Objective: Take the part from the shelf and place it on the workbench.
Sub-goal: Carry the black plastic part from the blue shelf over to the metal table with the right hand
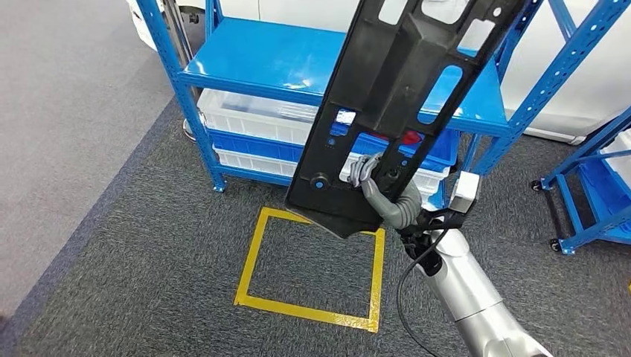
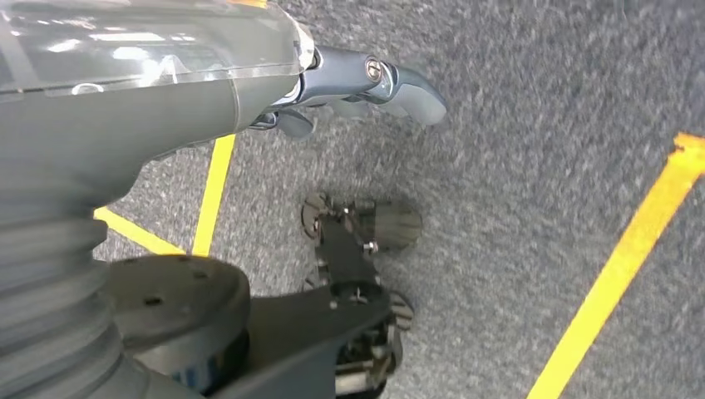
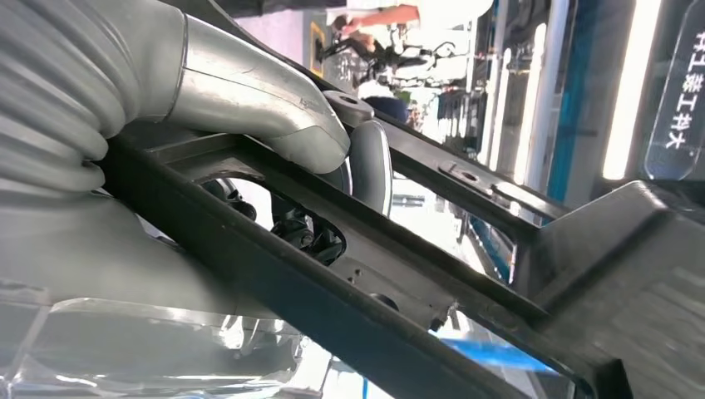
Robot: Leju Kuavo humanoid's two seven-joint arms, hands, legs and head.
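A long black plastic part (image 1: 394, 97) with several cut-out slots is held up in front of the blue shelf (image 1: 283, 59), tilted, its upper end leaving the head view at the top. My right hand (image 1: 372, 182) grips it near its lower end, fingers hooked through an opening. The right wrist view shows the thumb (image 3: 274, 112) pressed on the part's black ribbed frame (image 3: 349, 291). My left hand (image 2: 366, 91) hangs over the grey carpet, fingers loosely extended and holding nothing.
White and blue bins (image 1: 253, 119) sit on the shelf's lower levels. A yellow tape square (image 1: 312, 260) marks the carpet before the shelf. Another blue rack on castors (image 1: 588, 201) stands at the right. Paler floor (image 1: 67, 111) runs along the left.
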